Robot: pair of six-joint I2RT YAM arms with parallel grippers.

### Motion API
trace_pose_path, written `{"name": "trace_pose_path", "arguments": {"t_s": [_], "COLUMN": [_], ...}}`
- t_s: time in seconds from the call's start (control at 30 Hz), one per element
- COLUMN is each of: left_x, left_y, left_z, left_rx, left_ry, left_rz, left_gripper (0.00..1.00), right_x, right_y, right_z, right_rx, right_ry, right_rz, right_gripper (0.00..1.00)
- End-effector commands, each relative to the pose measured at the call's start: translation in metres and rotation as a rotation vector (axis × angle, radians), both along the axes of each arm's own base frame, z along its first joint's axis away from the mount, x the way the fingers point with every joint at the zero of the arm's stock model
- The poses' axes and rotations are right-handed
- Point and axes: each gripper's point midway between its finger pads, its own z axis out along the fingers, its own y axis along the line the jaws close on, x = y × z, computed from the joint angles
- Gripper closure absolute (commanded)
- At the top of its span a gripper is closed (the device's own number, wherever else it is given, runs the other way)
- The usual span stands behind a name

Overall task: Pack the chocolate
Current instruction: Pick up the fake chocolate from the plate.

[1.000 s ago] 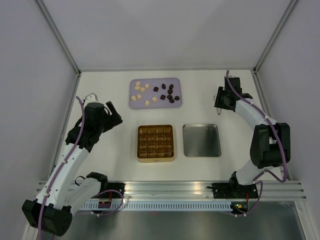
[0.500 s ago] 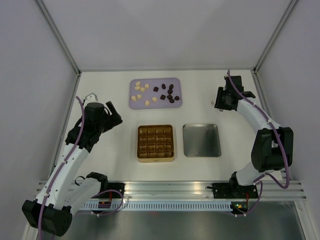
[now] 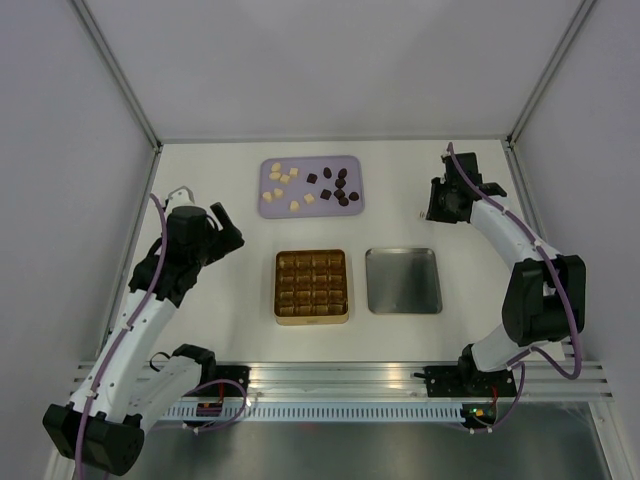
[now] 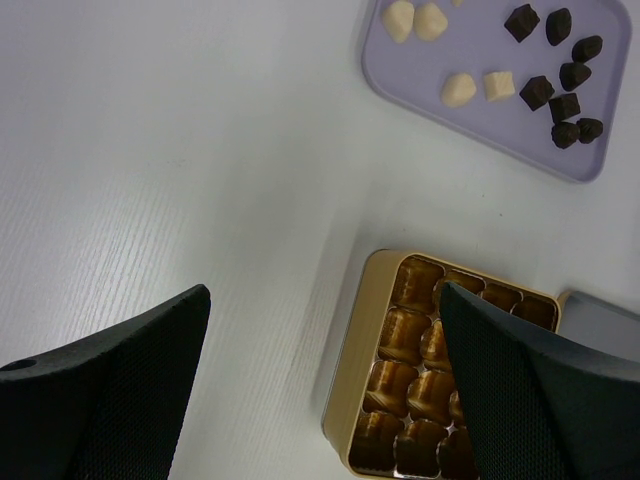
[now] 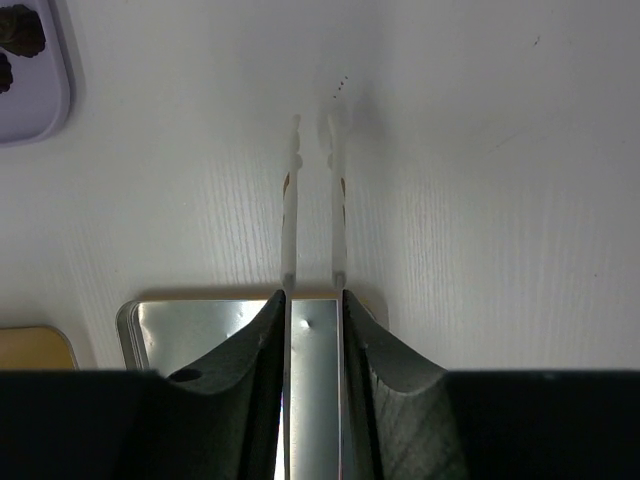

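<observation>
From above, the chocolate (image 3: 313,178) all lies on the lavender tray (image 3: 325,210) at the far side of the table, pale pieces to the left and dark ones to the right. Nearer, the gold tin (image 3: 312,319) sits with its cells bare, and its silver lid (image 3: 404,280) lies just to the right. The left gripper (image 3: 225,232) hangs out to the left of the tin. The right gripper (image 3: 440,205) is over at the far right, well apart from the tray.

Through the left wrist camera, the left gripper (image 4: 322,295) has its jaws spread wide with nothing between them. The chocolate (image 4: 537,92) and the tin (image 4: 345,400) lie ahead of it.

Through the right wrist camera, the right gripper (image 5: 314,330) is clamped on a pair of metal tweezers (image 5: 289,235), whose two prongs point out over bare table with nothing between the tips. A dark piece of chocolate (image 5: 20,35) shows at the far left edge.

I'd say packing has not begun: the tool is in hand, but no piece is in the tin. Next, the right arm would need to swing left to the tray, set the prongs either side of one piece and pinch gently.
</observation>
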Motion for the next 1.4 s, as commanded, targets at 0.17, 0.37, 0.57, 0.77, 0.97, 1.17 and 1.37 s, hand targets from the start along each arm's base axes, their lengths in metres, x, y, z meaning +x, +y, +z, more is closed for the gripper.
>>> {"name": "trace_pose_path", "arguments": {"t_s": [0.17, 0.37, 0.57, 0.77, 0.97, 1.17, 1.37], "left_x": [0.002, 0.002, 0.003, 0.003, 0.003, 0.003, 0.003], "left_y": [0.000, 0.000, 0.001, 0.001, 0.002, 0.003, 0.004], "left_z": [0.008, 0.008, 0.007, 0.005, 0.005, 0.001, 0.001], "left_rx": [-0.004, -0.003, -0.001, 0.003, 0.006, 0.012, 0.013], "left_ry": [-0.041, -0.044, -0.041, -0.034, -0.035, -0.024, -0.023], "left_rz": [-0.002, -0.002, 0.002, 0.004, 0.011, 0.014, 0.018], "left_gripper": [0.00, 0.00, 0.00, 0.00, 0.00, 0.00, 0.00], "right_x": [0.010, 0.017, 0.028, 0.044, 0.056, 0.068, 0.073], "right_y": [0.019, 0.047, 0.095, 0.133, 0.167, 0.183, 0.188], "right_z": [0.037, 0.053, 0.069, 0.067, 0.064, 0.055, 0.038], "right_rx": [-0.005, 0.001, 0.033, 0.036, 0.022, -0.016, -0.079], "right_ry": [-0.113, -0.162, -0.204, -0.200, -0.206, -0.198, -0.153], "right_rz": [0.082, 0.152, 0.271, 0.355, 0.417, 0.409, 0.393], "right_gripper": [0.69, 0.68, 0.68, 0.66, 0.66, 0.65, 0.63]}}
